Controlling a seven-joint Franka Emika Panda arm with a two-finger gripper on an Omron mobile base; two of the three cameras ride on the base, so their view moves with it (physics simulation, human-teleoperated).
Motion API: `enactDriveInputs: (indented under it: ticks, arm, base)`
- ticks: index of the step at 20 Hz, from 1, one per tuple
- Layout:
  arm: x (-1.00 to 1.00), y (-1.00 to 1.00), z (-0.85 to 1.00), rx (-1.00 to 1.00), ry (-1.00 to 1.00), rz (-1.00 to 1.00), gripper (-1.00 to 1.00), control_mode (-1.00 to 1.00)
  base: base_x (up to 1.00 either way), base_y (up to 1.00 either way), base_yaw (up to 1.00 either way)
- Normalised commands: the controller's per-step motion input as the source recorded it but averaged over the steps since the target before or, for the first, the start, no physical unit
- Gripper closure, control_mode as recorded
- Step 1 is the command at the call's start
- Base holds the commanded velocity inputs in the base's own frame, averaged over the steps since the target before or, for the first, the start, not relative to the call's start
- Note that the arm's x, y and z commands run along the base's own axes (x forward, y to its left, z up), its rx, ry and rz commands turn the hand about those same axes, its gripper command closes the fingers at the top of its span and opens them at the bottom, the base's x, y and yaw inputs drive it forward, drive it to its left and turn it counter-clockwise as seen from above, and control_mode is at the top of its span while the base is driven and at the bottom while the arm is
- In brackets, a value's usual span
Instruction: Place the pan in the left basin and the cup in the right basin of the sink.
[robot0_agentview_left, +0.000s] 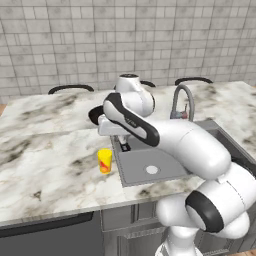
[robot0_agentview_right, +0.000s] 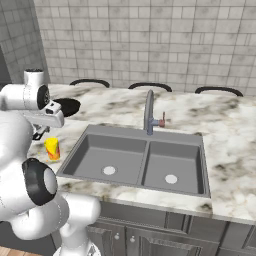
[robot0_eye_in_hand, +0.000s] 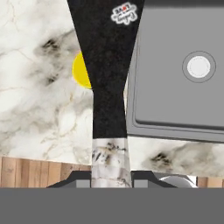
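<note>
Pan (robot0_agentview_right: 66, 106) sits up off the marble counter (robot0_agentview_left: 45, 165), behind the sink's (robot0_agentview_right: 137, 157) left rear corner, its black round body partly hidden by my arm in both base views. Through the hand camera I see its long dark handle (robot0_eye_in_hand: 107, 65) running up the middle of the picture, the pale tip (robot0_eye_in_hand: 109, 162) lying between the 2 fingertips, so my gripper (robot0_eye_in_hand: 110, 177) looks pinched on the handle's end. The handle hangs above the counter edge just left of the sink's left basin (robot0_eye_in_hand: 183, 78), whose round pale drain (robot0_eye_in_hand: 198, 67) shows. The cup (robot0_agentview_left: 104, 160) stands upright on the counter just left of the sink. The right basin (robot0_agentview_right: 174, 172) lies beyond the divider, which has the faucet (robot0_agentview_right: 148, 112) at its back end.
</note>
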Motion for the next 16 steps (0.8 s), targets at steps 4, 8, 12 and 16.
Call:
enactDriveInputs:
  ticks: [4, 8, 12, 16]
  arm:
    - [-0.05, -0.67, 0.00, 0.03, 0.00, -0.01, 1.00, -1.00]
    - [0.00, -0.65, 0.00, 0.04, 0.02, -0.05, 1.00, -1.00]
    - [0.00, -0.61, 0.00, 0.10, 0.10, -0.09, 1.00, -1.00]
    - [0.00, -0.60, 0.00, 0.12, 0.15, -0.11, 1.00, -1.00]
  base:
    - [0.00, 0.00, 0.00]
    - [0.00, 0.00, 0.00]
    - [0.00, 0.00, 0.00]
    - [0.00, 0.00, 0.00]
